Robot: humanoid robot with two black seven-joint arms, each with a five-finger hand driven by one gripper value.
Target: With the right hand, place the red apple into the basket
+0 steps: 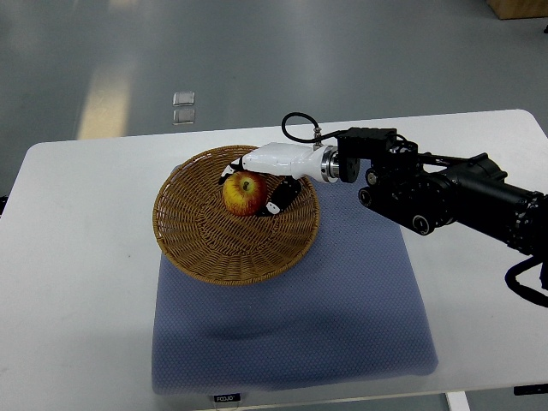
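Right hand (261, 181) in from 3 o'clock, fingers curled around red apple (243, 193), palm beside it. Apple inside basket (205, 248), toward its 12 o'clock rim, stem end facing up; roundish, no clear long axis. Basket partly on blue mat (291, 334), on white surface (77, 282). Mat label at 6 o'clock edge: unreadable.

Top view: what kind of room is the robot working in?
Probably a robot lab or test workshop. A white table with a blue mat stands on a bare grey floor, and the right hand reaches around a red apple in a wicker basket.
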